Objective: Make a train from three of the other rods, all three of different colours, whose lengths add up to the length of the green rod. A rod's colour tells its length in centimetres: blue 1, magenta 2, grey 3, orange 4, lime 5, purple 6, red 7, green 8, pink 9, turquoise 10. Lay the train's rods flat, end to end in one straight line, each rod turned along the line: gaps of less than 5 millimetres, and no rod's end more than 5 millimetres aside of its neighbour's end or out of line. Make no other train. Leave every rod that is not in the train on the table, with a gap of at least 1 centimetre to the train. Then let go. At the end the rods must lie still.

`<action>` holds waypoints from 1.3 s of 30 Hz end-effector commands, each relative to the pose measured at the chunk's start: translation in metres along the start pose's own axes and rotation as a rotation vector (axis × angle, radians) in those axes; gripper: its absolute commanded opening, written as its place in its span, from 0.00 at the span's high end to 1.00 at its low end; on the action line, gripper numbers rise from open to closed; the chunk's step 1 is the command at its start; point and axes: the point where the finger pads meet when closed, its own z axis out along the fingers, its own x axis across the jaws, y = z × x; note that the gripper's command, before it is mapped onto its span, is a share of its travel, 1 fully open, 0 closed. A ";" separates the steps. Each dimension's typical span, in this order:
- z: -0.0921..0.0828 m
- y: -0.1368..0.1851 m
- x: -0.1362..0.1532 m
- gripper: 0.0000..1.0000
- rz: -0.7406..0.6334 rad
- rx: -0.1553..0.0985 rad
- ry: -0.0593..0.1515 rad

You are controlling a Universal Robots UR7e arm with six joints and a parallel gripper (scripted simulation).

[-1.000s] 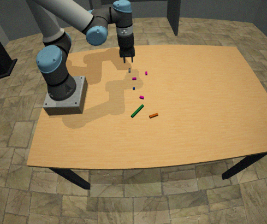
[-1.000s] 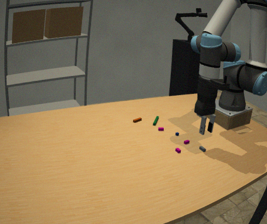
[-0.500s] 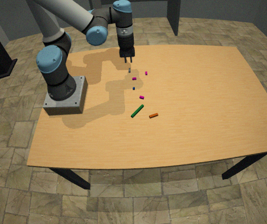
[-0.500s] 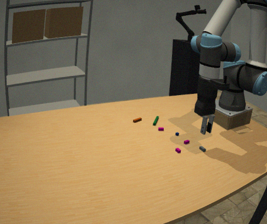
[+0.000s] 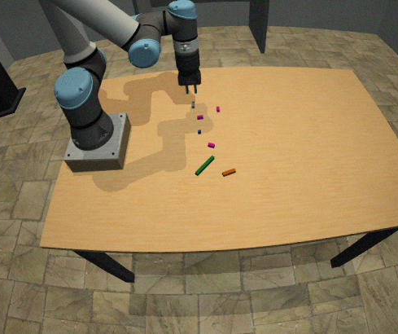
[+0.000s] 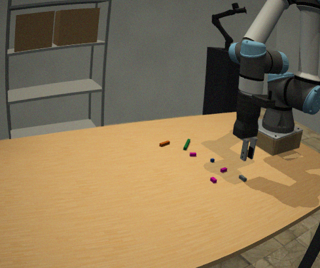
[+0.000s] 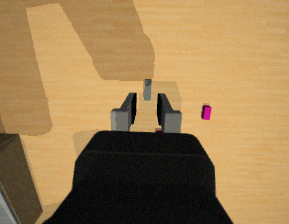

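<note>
Wrist | grey rod (image 7: 147,89) lengthwise between gripper (image 7: 146,114) fingers | gripper part-open, empty

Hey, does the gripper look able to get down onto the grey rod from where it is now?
Probably yes. The gripper hangs above the table, fingers part open and holding nothing, lined up with the grey rod, which lies just ahead of the fingertips. Nothing stands between them; the nearest magenta rod lies well aside.

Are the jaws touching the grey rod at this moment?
Apart. In the exterior view the gripper hangs above the table, while the grey rod lies flat nearer the camera, with bare wood between them.
</note>
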 end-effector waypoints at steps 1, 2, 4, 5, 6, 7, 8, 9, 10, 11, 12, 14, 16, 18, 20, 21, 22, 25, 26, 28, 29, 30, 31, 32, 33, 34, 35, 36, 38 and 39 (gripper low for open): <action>0.000 0.000 0.000 0.46 0.000 0.000 0.001; 0.000 0.000 0.000 0.46 0.001 0.000 0.001; 0.001 0.000 0.000 0.46 0.001 0.000 0.001; 0.001 0.000 0.000 0.46 0.002 0.000 0.001; 0.002 0.000 0.000 0.46 0.002 0.000 0.001; 0.002 0.000 0.000 0.46 0.003 0.000 0.001; 0.003 0.000 0.000 0.46 0.004 0.000 0.001; 0.004 0.000 0.000 0.46 0.005 0.000 0.001; 0.005 0.000 0.000 0.46 0.005 0.000 0.001; 0.006 0.000 0.000 0.46 0.005 0.000 0.001; 0.007 0.000 0.000 0.46 0.005 0.000 0.001; 0.009 -0.001 0.000 0.46 0.005 0.000 0.001; 0.010 -0.001 0.000 0.46 0.005 0.000 0.001; 0.012 -0.001 0.000 0.46 0.005 0.000 0.001; 0.014 -0.001 0.000 0.46 0.005 0.000 0.001; 0.016 -0.001 0.000 0.46 0.005 0.000 0.001; 0.017 -0.001 0.000 0.46 0.005 0.000 0.001; 0.022 -0.001 0.000 0.46 0.005 0.000 0.001; 0.024 -0.001 0.000 0.46 0.005 0.000 0.001; 0.027 -0.001 0.000 0.46 0.005 0.000 0.001; 0.029 -0.002 0.000 0.46 0.005 0.000 0.001; 0.030 -0.002 0.000 0.46 0.005 0.000 0.001; 0.032 -0.002 0.000 0.46 0.005 0.000 0.001; 0.033 -0.002 0.000 0.46 0.005 0.000 0.001; 0.033 -0.002 0.000 0.46 0.005 0.000 0.001; 0.033 -0.002 0.000 0.46 0.005 0.000 0.001; 0.035 -0.002 0.000 0.46 0.005 0.000 0.001; 0.036 -0.002 0.000 0.46 0.005 0.000 0.001; 0.039 -0.002 0.000 0.46 0.005 0.000 0.001; 0.040 -0.002 0.000 0.46 0.005 0.000 0.001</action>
